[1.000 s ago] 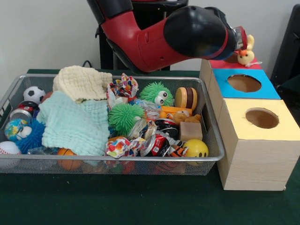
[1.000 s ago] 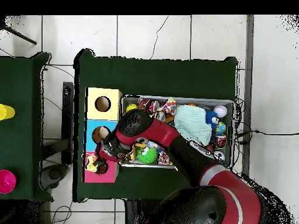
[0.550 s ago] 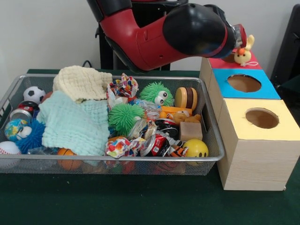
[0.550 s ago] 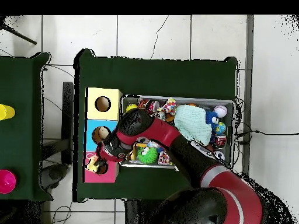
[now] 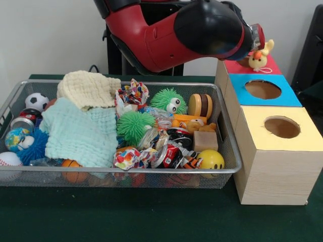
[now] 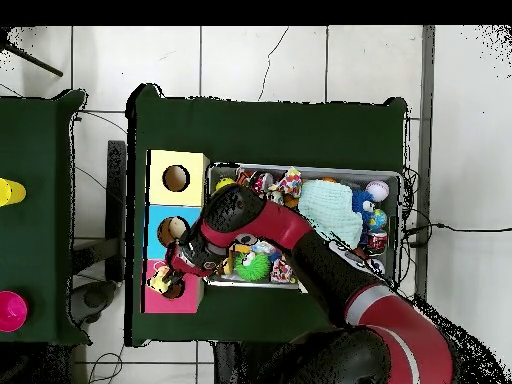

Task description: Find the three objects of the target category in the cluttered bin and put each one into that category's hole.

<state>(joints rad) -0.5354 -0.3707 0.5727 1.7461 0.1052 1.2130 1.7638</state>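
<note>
Now, compared with a second ago, you can see the small yellow plush toy (image 5: 259, 57) sits a little further left in the front view, over the red box top (image 5: 250, 66) at the far right, with its loop showing beneath it. The arm (image 5: 181, 33) has risen a touch, its black elbow now nearer the top edge. The gripper (image 5: 256, 41) is mostly hidden behind the arm; it reaches the toy, and its fingers are clenched on it. From overhead the toy (image 6: 160, 281) lies just beside the dark hole of the red box (image 6: 150, 300), much where it was. The blue box (image 5: 265, 91) and the yellow box (image 5: 280, 132) are unchanged in the row nearer you. The wire bin (image 5: 228, 151) to the left keeps the same clutter: the mint cloth (image 5: 78, 133), cream cloth (image 5: 88, 88), two green spiky balls (image 5: 132, 125), the yellow smiley ball (image 5: 211, 159) and the soccer ball (image 5: 36, 101).
</note>
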